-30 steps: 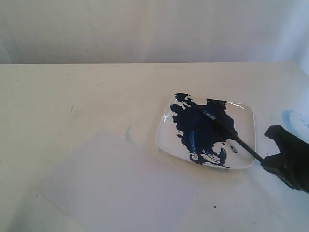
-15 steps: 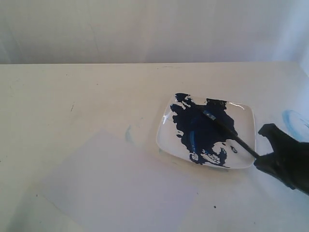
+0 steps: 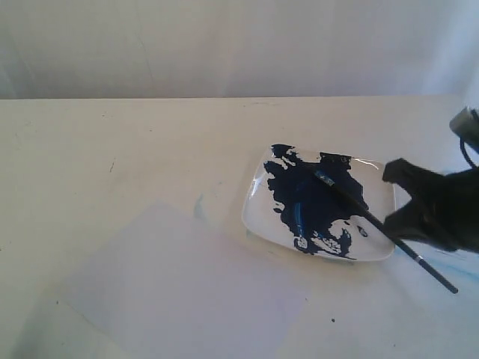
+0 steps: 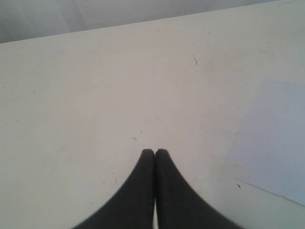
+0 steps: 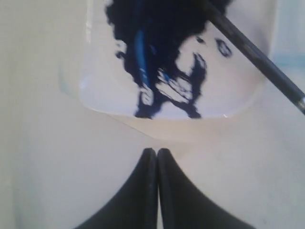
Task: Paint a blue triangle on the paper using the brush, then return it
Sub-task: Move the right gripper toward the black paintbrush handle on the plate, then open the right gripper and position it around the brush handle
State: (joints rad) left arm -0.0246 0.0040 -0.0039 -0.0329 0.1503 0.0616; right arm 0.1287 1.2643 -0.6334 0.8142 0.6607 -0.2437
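Note:
The brush (image 3: 359, 209) lies slantwise on the white plate (image 3: 254, 217), bristles in the dark-blue paint blotch (image 3: 307, 198), handle end resting on the table off the plate's right corner. Over that right edge hovers my right gripper (image 3: 400, 196), apart from the brush. In the right wrist view the gripper (image 5: 157, 151) is shut and empty just short of the plate's rim (image 5: 95, 95), the brush handle (image 5: 257, 52) off to one side. The paper (image 3: 187, 284) lies bare at lower left; no blue triangle shows. My left gripper (image 4: 155, 151) is shut over bare table, the paper (image 4: 276, 143) beside it.
A faint pale-blue smear (image 3: 198, 206) marks the table between paper and plate. The table's far edge meets a pale backdrop (image 3: 224, 45). The left arm does not show in the exterior view.
My right gripper has risen and moved left from the lower right to the plate's right edge, uncovering the brush's handle end. The brush and plate have not moved.

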